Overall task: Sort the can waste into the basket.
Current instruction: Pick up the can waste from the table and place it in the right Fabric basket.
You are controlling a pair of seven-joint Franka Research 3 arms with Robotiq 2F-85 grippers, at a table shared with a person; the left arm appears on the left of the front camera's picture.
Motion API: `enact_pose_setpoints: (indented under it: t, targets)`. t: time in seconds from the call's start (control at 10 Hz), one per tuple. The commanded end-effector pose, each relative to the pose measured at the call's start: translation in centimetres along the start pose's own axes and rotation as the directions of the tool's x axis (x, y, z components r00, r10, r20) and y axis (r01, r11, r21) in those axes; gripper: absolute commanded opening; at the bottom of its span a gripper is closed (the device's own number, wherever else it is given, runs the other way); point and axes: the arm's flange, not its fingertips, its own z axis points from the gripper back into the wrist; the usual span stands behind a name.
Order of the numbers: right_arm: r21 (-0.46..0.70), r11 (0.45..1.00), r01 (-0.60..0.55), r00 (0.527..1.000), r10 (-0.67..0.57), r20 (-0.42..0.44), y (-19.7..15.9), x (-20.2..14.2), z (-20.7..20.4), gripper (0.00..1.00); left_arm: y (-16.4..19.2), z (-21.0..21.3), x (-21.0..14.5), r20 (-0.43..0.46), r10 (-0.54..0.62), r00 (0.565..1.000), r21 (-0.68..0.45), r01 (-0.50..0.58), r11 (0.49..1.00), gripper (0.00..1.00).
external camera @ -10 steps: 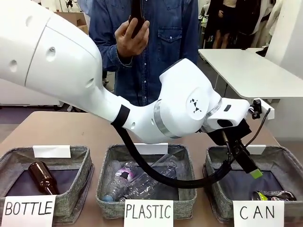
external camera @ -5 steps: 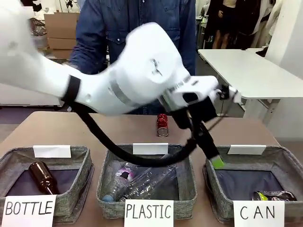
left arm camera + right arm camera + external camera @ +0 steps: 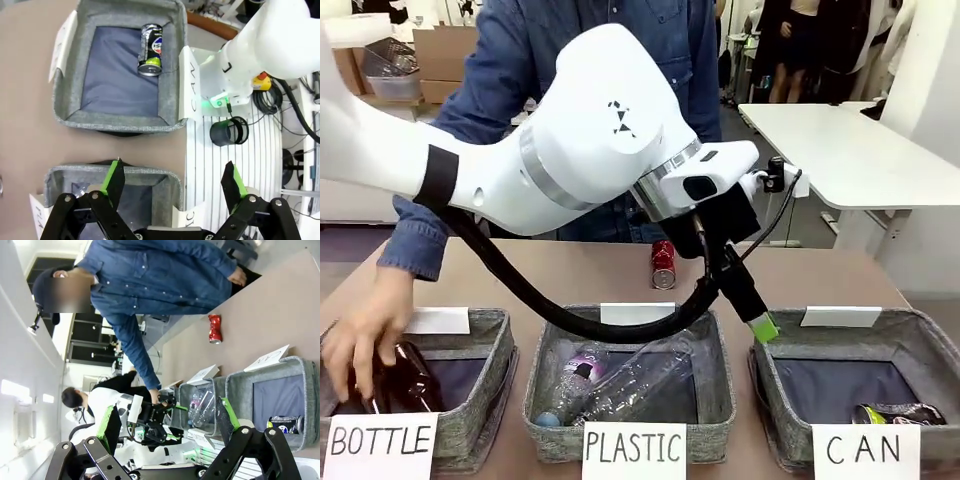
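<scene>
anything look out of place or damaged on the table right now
The red can lies on the bare table behind the PLASTIC basket, outside the CAN basket, and its waist looks crushed. The dark can lies in the CAN basket.

dark can (image 3: 898,413) in basket (image 3: 920,338), red can (image 3: 663,265) on its side

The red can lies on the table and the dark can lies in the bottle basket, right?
No. The dark can lies in the CAN basket, as the front view shows; the red can does lie on the table.
</scene>
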Motion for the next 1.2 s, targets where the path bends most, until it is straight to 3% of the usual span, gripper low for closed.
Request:
enact_pose_setpoints:
  t: [0.0, 0.2, 0.7, 0.9, 1.1]
  targets:
    - [0.002, 1.0, -0.003, 1.0, 0.003, 0.003, 0.1, 0.0, 0.1, 1.0, -0.7, 1.0, -0.3, -0.006, -0.007, 1.0, 0.008, 0.007, 1.0, 1.0]
    - [0.002, 1.0, -0.003, 1.0, 0.003, 0.003, 0.1, 0.0, 0.1, 1.0, -0.4, 2.2, -0.6, -0.03, -0.002, 1.0, 0.032, 0.003, 0.999, 1.0]
    - [0.002, 1.0, -0.003, 1.0, 0.003, 0.003, 0.1, 0.0, 0.1, 1.0, -0.1, 2.4, -0.4, 0.04, 0.007, 0.999, -0.004, -0.007, 1.0, 1.0]
    - [0.002, 1.0, -0.003, 1.0, 0.003, 0.003, 0.1, 0.0, 0.1, 1.0, 0.4, 3.5, -1.1, -0.007, 0.008, 1.0, -0.002, -0.008, 1.0, 1.0]
    - [0.002, 1.0, -0.003, 1.0, 0.003, 0.003, 0.1, 0.0, 0.1, 1.0, 1.6, 8.6, -3.7, -0.107, 0.018, 0.994, -0.002, -0.018, 1.0, 1.0]
